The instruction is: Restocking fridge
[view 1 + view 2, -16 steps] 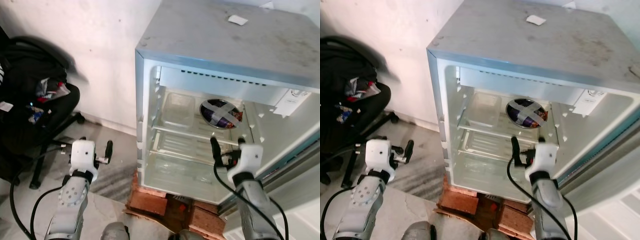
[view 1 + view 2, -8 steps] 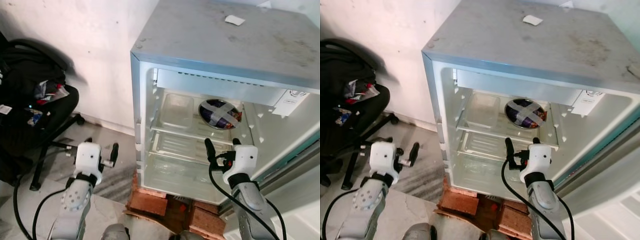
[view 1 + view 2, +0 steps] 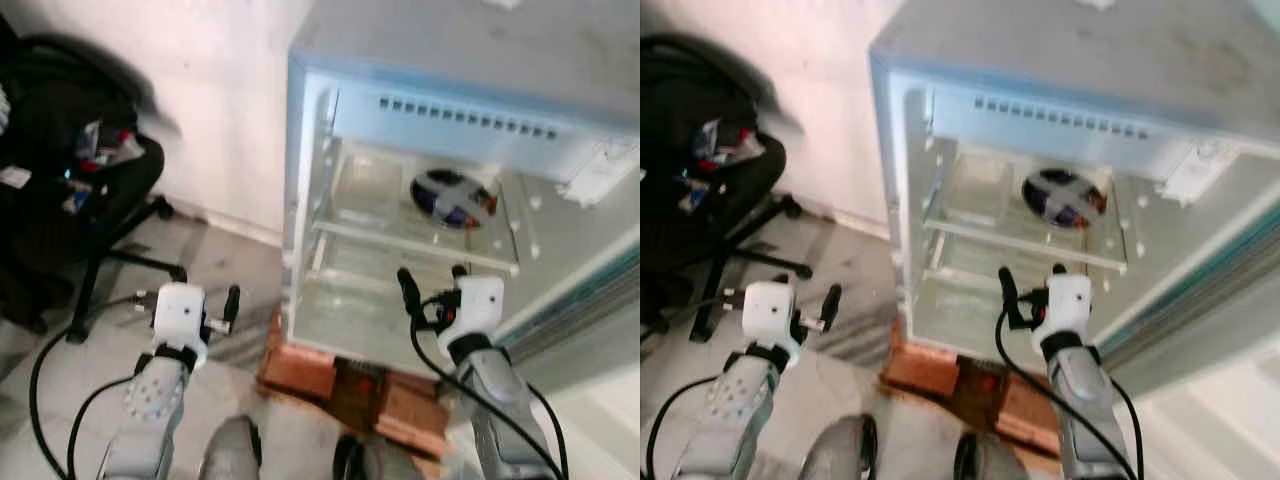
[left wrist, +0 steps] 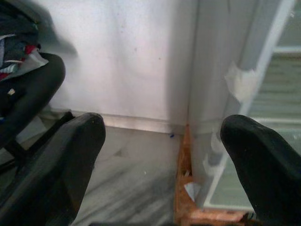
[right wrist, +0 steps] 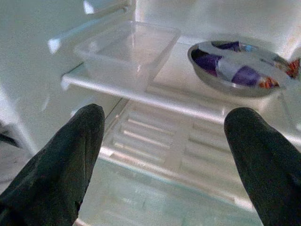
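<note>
Before the open fridge [image 3: 440,60], the right gripper [image 3: 428,287] hung spread and empty below the shelf holding a clear container [image 5: 129,49] and bowl [image 5: 242,68], the left gripper [image 4: 160,150] likewise released.

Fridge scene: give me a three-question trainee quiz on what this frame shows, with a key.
1. True or false: the clear plastic container and the metal bowl sit on the same fridge shelf.
2. The right hand is: A) shut on the bowl B) open in front of the fridge C) resting on the bricks.
3. Fill in: beside the wall, to the robot's left, stands a black ____.

Key: 1 true; 2 B; 3 chair.
</note>
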Available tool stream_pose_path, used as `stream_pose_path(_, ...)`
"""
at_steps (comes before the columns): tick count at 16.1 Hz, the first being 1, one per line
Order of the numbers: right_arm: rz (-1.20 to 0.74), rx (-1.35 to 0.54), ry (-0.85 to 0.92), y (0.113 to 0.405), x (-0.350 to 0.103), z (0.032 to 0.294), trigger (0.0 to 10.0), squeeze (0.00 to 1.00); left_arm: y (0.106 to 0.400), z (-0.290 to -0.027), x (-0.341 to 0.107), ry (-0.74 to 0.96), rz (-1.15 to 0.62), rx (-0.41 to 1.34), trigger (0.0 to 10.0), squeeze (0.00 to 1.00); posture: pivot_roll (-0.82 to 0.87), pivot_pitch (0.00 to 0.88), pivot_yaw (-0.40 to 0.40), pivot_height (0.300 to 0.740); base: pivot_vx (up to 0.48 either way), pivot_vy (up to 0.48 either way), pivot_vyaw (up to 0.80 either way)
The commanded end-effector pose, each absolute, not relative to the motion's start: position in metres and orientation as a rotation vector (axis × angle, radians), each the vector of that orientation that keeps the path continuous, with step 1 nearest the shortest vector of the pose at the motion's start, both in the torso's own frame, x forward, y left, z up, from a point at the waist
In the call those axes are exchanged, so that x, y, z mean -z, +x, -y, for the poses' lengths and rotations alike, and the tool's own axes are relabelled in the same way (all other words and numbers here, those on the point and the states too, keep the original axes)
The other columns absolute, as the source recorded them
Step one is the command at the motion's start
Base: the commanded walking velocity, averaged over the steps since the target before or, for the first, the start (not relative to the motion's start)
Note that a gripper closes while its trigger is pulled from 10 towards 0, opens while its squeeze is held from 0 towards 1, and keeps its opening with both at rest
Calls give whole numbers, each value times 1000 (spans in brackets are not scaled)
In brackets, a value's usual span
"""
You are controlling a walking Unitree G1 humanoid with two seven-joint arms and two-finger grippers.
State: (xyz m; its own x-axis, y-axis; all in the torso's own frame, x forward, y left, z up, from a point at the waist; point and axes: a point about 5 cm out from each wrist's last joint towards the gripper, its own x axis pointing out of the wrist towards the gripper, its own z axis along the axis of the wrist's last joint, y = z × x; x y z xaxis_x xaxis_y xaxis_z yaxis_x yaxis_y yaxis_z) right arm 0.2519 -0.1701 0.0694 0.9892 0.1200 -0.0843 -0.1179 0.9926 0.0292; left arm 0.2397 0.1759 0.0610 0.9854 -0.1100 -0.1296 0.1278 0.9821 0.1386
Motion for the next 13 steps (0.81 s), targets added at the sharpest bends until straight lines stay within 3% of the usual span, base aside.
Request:
stream_pose_path(1,-74,-103,24,248,-73,176,10000,0,241,-174,-64,156,-113,126,10000,0,90,146,-49,740,-337,0,0)
stream_pose_path(13,-75,39,118,254,-75,187,10000,0,241,-172,-61,160,-132,142,10000,0,85,152,-26,740,-311,0,0)
